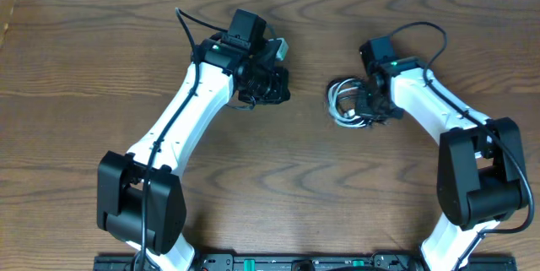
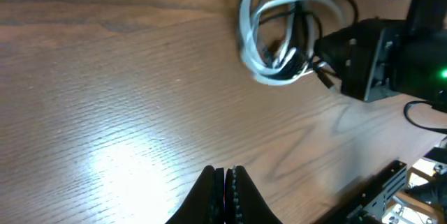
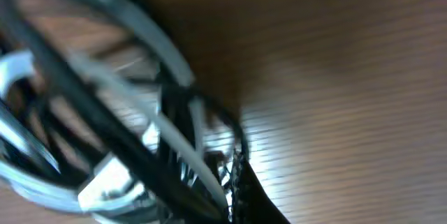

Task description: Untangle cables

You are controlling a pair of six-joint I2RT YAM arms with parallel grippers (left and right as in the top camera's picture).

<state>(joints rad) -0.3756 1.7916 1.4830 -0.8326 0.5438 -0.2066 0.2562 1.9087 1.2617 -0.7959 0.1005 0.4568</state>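
Observation:
The cables [image 1: 341, 102] lie as one tangled coil of white and black loops on the wooden table, right of centre. My right gripper [image 1: 366, 105] is at the coil's right edge and is shut on strands of it. The right wrist view shows the white and black cables [image 3: 105, 112] pressed against my right gripper's [image 3: 225, 178] finger; the other finger is hidden behind them. My left gripper [image 1: 268, 90] is shut and empty, a short way left of the coil. In the left wrist view my left gripper [image 2: 225, 176] hovers over bare wood, with the cables [image 2: 276, 39] ahead.
The right arm's black wrist body [image 2: 380, 53] sits just right of the coil. The table's front rail [image 2: 377, 189] shows at the lower right of the left wrist view. Thick black arm wires [image 1: 422, 30] loop above the right arm.

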